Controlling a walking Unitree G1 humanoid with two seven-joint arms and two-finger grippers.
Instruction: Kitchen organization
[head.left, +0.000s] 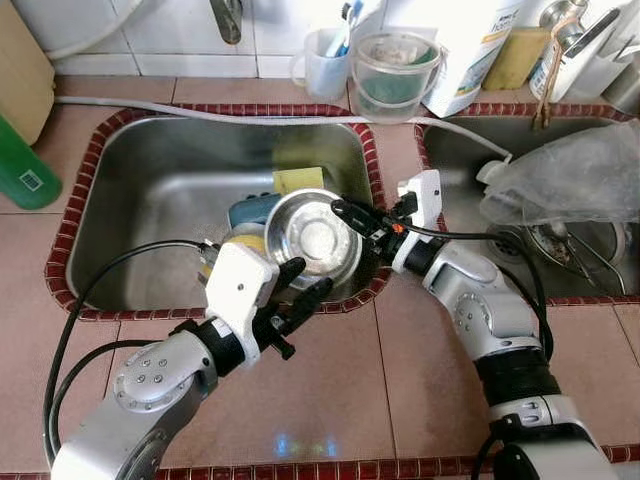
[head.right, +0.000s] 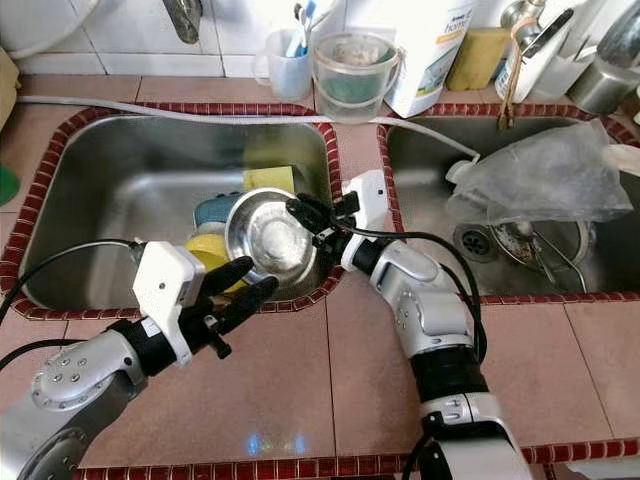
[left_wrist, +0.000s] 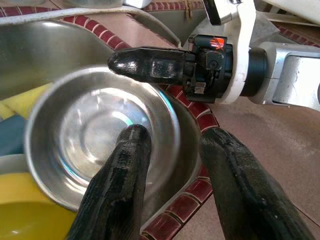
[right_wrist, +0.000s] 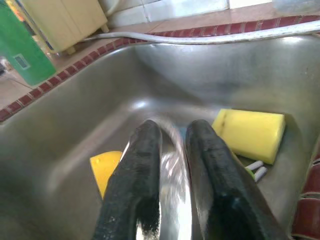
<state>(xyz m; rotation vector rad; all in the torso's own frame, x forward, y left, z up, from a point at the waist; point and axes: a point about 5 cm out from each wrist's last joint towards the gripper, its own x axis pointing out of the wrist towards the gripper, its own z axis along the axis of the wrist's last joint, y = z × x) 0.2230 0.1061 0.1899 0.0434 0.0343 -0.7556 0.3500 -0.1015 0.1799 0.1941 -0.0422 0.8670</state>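
A steel bowl (head.left: 318, 240) is held up tilted by my right gripper over the front right corner of the left sink (head.left: 150, 190), beside a yellow dish (head.left: 245, 245) and a blue item (head.left: 250, 212). My right gripper (head.left: 342, 209) reaches in from the right and is shut on the bowl's far right rim; in the right wrist view its fingers (right_wrist: 145, 165) pinch the steel edge. My left gripper (head.left: 310, 277) is open at the bowl's near rim. One of its fingers (left_wrist: 125, 175) is over the bowl's inside, the other outside above the sink's red border.
A yellow sponge (head.left: 298, 180) lies behind the bowl. A white hose (head.left: 200, 110) runs along the sink's back edge. A crumpled plastic bag (head.left: 570, 175) sits in the right sink. A cup (head.left: 325, 60), a clear container (head.left: 393, 75) and a green bottle (head.left: 25, 165) stand on the counter.
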